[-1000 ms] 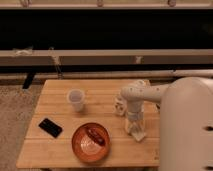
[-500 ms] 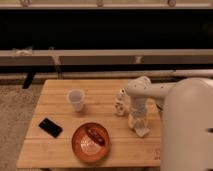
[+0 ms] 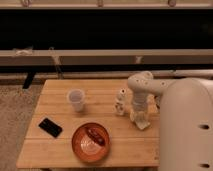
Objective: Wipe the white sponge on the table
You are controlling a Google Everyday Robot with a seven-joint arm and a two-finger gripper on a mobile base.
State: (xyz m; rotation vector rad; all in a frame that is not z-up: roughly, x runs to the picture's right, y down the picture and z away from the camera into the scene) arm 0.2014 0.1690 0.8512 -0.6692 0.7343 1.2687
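Quick update on the wipe run. The gripper (image 3: pixel 140 116) is pointing straight down near the right side of the desk (image 3: pixel 60 150), closed tight with nothing in it. Its fingers show as a pale cream block at the tip, low against the planks. I can't tell whether the tip is actually pressed against the wood.

Compared with a second ago, the gripper has slid a bit to the right and slightly toward the back of the desk, and the arm's elbow (image 3: pixel 141 85) has swung the same way. Nothing else has budged:
- the translucent plastic cup (image 3: pixel 76 99)
- the black phone (image 3: pixel 50 127)
- the orange plate (image 3: pixel 73 143) with something dark on it
- a small pale upright thing (image 3: pixel 120 102), which sits just left of the gripper and which I can't identify

My read is that it's still moving into place. The gripper is empty, so the sponge isn't in hand and no wiping is under way.

I'd keep an eye on that little pale object if the gripper comes back to the left. The gripper is also getting fairly near the right edge of the desk, which the robot's own body partly hides.
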